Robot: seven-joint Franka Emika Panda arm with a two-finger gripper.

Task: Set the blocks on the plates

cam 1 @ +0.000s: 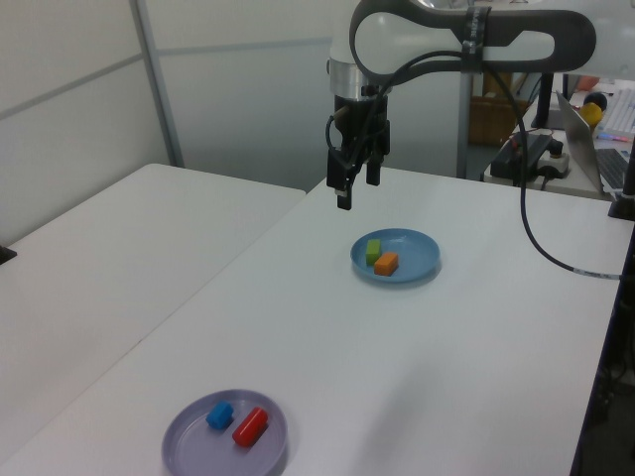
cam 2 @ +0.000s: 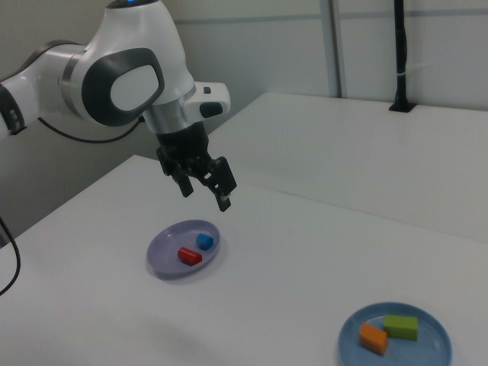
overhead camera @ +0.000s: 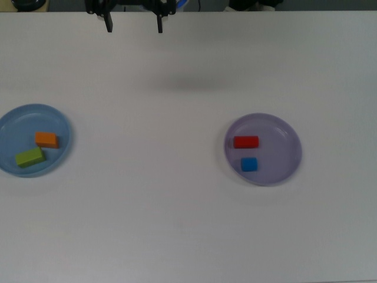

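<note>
The white table (overhead camera: pixel 188 236) holds two plates well apart. The arm's gripper (overhead camera: pixel 134 26) hangs open and empty, high above both. The blue plate (overhead camera: pixel 12 121) carries the green block (overhead camera: pixel 30 157) and orange block (overhead camera: pixel 46 140); the purple plate (overhead camera: pixel 283 153) carries the red block (overhead camera: pixel 245 142) and blue cube (overhead camera: pixel 249 164).

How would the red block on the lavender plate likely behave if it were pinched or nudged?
The red block looks solid and cylindrical, so probably stiff, not floppy. It lies on its side on the lavender plate, so it could likely roll. It looks small, so probably light.
</note>
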